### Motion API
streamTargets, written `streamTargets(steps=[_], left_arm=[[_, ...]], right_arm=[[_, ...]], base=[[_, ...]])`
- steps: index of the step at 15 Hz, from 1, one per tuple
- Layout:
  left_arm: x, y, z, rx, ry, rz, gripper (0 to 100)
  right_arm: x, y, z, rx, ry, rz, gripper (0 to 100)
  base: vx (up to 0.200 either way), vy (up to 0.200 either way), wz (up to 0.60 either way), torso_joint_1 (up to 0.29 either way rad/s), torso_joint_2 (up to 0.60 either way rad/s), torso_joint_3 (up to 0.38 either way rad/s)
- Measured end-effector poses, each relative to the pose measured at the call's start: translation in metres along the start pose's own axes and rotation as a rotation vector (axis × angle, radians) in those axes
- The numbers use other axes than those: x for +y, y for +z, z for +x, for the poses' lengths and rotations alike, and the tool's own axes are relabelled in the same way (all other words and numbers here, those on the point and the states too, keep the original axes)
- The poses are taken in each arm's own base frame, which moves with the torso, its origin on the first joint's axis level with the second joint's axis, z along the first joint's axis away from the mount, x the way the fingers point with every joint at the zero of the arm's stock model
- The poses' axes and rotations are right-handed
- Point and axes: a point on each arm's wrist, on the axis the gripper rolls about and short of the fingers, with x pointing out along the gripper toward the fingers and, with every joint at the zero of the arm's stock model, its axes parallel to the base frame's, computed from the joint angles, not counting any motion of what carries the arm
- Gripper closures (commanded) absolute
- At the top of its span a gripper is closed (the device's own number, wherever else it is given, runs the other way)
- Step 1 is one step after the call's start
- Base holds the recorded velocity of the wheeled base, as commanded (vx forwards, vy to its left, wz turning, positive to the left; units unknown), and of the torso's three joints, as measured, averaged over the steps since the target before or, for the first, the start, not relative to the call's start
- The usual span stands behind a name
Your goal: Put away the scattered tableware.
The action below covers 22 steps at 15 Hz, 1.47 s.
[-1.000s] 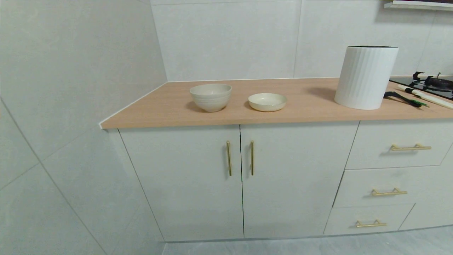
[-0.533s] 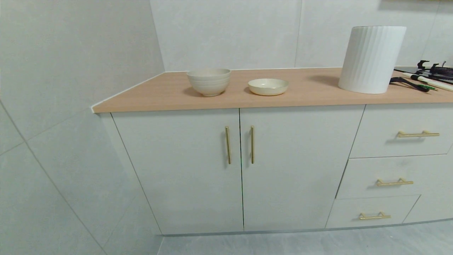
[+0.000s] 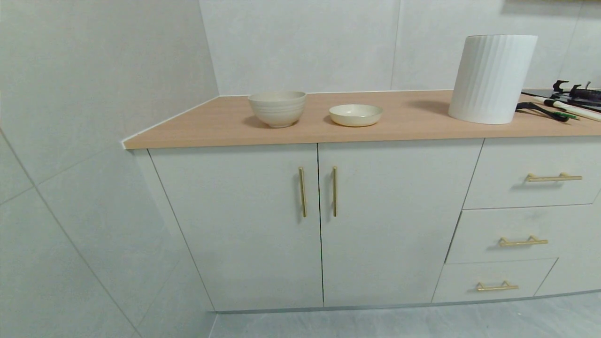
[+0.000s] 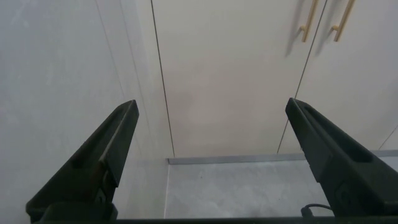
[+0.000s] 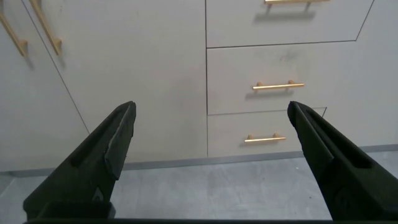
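On the table (image 3: 211,127), bowl (image 3: 277,108) and dish (image 3: 355,115) could slide off if wide-open left pincer (image 4: 210,104) or right pincer (image 5: 210,106) arrives low.

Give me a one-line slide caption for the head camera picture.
A ribbed beige bowl and a shallow cream dish sit on a wood-grain countertop, left of a tall white fluted canister.

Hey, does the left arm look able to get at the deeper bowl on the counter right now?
Probably not yet. The left pincer hangs open, low before the cabinet doors near the floor, while the bowl sits up on the counter. Nothing crowds the bowl; the dish stands apart.
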Motion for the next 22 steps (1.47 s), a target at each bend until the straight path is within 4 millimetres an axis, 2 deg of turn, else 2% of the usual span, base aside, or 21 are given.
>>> streamTargets(steps=[3, 13, 14, 15, 18, 20, 22], left_arm=[[0.000, 0.000, 0.000, 0.000, 0.000, 0.000, 0], [0.000, 0.000, 0.000, 0.000, 0.000, 0.000, 0], [0.000, 0.000, 0.000, 0.000, 0.000, 0.000, 0], [0.000, 0.000, 0.000, 0.000, 0.000, 0.001, 0], [0.000, 0.000, 0.000, 0.000, 0.000, 0.002, 0], [0.000, 0.000, 0.000, 0.000, 0.000, 0.001, 0], [0.000, 0.000, 0.000, 0.000, 0.000, 0.001, 0]], right_arm=[[0.000, 0.000, 0.000, 0.000, 0.000, 0.000, 0], [0.000, 0.001, 0.000, -0.006, 0.006, -0.009, 0], [0.001, 0.007, -0.002, -0.016, 0.032, -0.002, 0], [0.001, 0.021, -0.006, -0.058, 0.074, 0.009, 0], [0.005, 0.042, -0.001, 0.000, 0.210, 0.012, 0], [0.007, 0.056, 0.010, 0.083, 0.303, 0.019, 0], [0.010, 0.074, 0.032, 0.200, 0.393, 0.034, 0]], base=[[0.200, 0.000, 0.00, -0.006, 0.00, 0.009], [0.000, 0.000, 0.00, 0.000, 0.00, 0.000], [0.000, 0.000, 0.00, 0.000, 0.00, 0.000], [0.000, 0.000, 0.00, 0.000, 0.00, 0.000], [0.000, 0.000, 0.00, 0.000, 0.00, 0.000], [0.000, 0.000, 0.00, 0.000, 0.00, 0.000], [0.000, 0.000, 0.00, 0.000, 0.00, 0.000]])
